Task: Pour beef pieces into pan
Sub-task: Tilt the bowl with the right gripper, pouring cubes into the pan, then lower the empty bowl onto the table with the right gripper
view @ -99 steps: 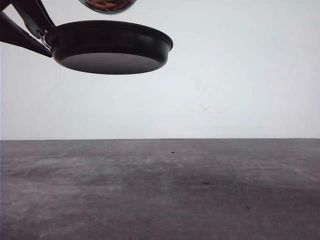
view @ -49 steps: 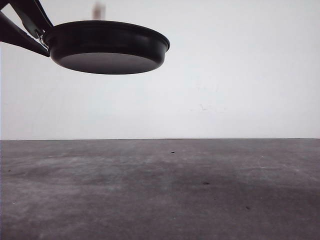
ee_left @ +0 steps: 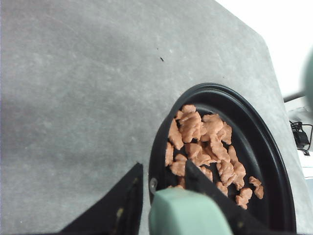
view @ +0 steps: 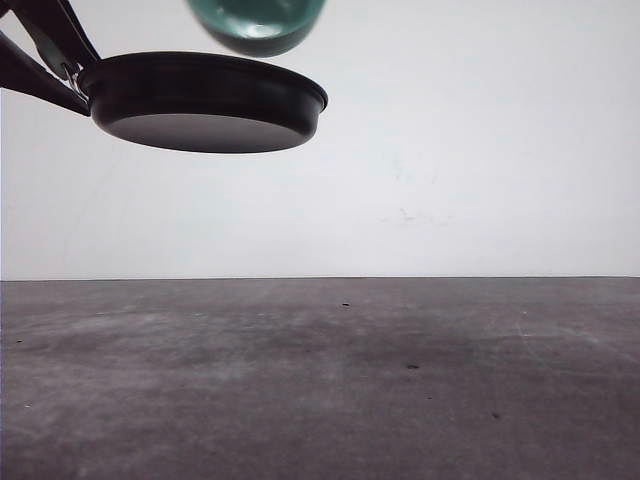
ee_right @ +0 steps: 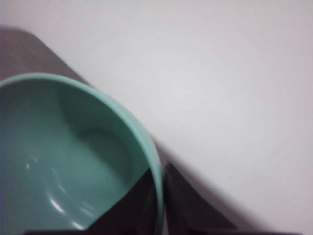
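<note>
My left gripper [ee_left: 164, 200] is clamping the pan [view: 205, 100] handle [ee_left: 188, 215], beef [ee_left: 208, 147] lying inside, while my right gripper [ee_right: 157, 196] is pinching the bowl [view: 257, 22] rim above the pan.

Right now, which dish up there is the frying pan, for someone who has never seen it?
Look above the grey table in the front view: the pan hangs in the air, held by its handle. It is shallow and black, holding beef pieces, unlike the deeper teal bowl over it.
</note>
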Tool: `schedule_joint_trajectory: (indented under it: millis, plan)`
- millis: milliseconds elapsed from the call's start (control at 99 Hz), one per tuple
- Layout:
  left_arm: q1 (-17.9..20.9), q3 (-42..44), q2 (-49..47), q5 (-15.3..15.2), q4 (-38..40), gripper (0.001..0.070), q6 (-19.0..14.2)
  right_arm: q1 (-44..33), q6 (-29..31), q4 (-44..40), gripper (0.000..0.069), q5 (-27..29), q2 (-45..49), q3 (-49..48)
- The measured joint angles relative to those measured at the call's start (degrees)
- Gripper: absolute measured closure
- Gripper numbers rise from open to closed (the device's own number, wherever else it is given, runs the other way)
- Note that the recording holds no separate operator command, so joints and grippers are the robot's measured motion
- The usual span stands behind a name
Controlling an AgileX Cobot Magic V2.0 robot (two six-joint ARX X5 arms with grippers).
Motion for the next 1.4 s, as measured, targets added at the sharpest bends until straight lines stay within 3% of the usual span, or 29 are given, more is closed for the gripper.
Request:
schedule_joint_trajectory:
  millis: [162, 283, 526, 647, 738, 1011, 1263, 1324, 1405]
  plan:
    - [0.0, 0.0, 0.0, -0.3, 0.0, 0.0586, 1.1, -8.5, 21.4, -7.1, 0.0678, -14.9, -3.0, 0.0]
    - [0.0, 0.0, 0.0, -0.5, 0.0, 0.0586, 2.2, -15.8, 28.5, -11.8, 0.0678, -22.3, -3.7, 0.0]
    - [0.0, 0.0, 0.0, -1.2, 0.3, 0.0586, 4.1, -35.7, 30.3, -37.7, 0.0678, -25.7, 0.4, 0.0]
    - [0.0, 0.0, 0.3, -1.2, 1.3, 0.0586, 4.4, -41.4, 30.3, -48.4, 0.0678, -30.3, 5.6, -1.7]
    - [0.0, 0.1, 0.9, -1.2, 2.8, 0.0587, 4.4, -42.3, 30.3, -48.1, 0.0678, -33.9, 6.8, -5.6]
    - [0.0, 0.3, 3.6, -1.1, 3.7, 0.0587, 4.4, -41.7, 30.5, -41.9, 0.0678, -33.2, 6.7, -15.5]
    - [0.0, 0.3, 5.5, -1.0, 3.7, 0.0587, 4.4, -41.7, 30.5, -40.3, 0.0672, -32.2, 6.7, -16.9]
    - [0.0, 0.3, 5.8, -1.0, 3.7, 0.0587, 4.4, -41.7, 30.5, -39.7, 0.0625, -32.2, 6.7, -16.9]
    - [0.0, 0.3, 6.1, -1.0, 3.8, 0.0587, 4.4, -41.7, 30.5, -39.1, 0.0482, -32.7, 6.7, -16.9]
